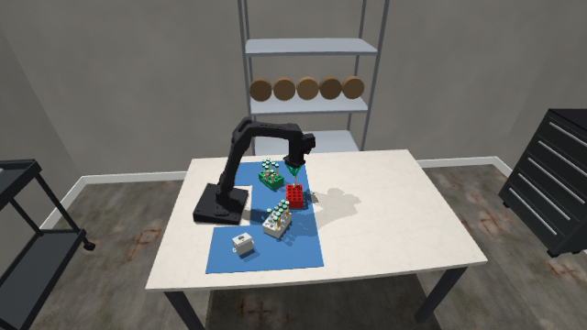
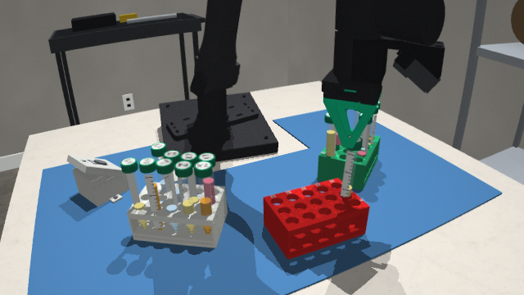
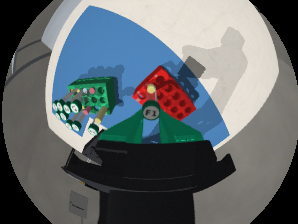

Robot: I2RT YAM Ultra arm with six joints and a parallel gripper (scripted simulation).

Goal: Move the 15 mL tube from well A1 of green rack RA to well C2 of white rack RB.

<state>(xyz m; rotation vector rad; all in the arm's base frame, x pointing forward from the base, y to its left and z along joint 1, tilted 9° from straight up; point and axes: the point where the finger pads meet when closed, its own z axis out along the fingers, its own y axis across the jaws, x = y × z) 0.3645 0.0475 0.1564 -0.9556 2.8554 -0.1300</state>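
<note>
Over the red rack [image 2: 315, 229], a tube [image 2: 348, 172] hangs upright, tip in the middle well of an end row, pinched in the green jaws. Only the wrist view shows its cap [image 3: 149, 112] end-on; the green rack [image 2: 348, 165] stands behind.

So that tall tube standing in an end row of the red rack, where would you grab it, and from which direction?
At its upper end, from straight above. The tube stands upright with its tip in the middle well of an end row of the red rack, so only the top part is free. The gripper is shut on it that way, fingers pointing down, clear of the green rack behind.
</note>
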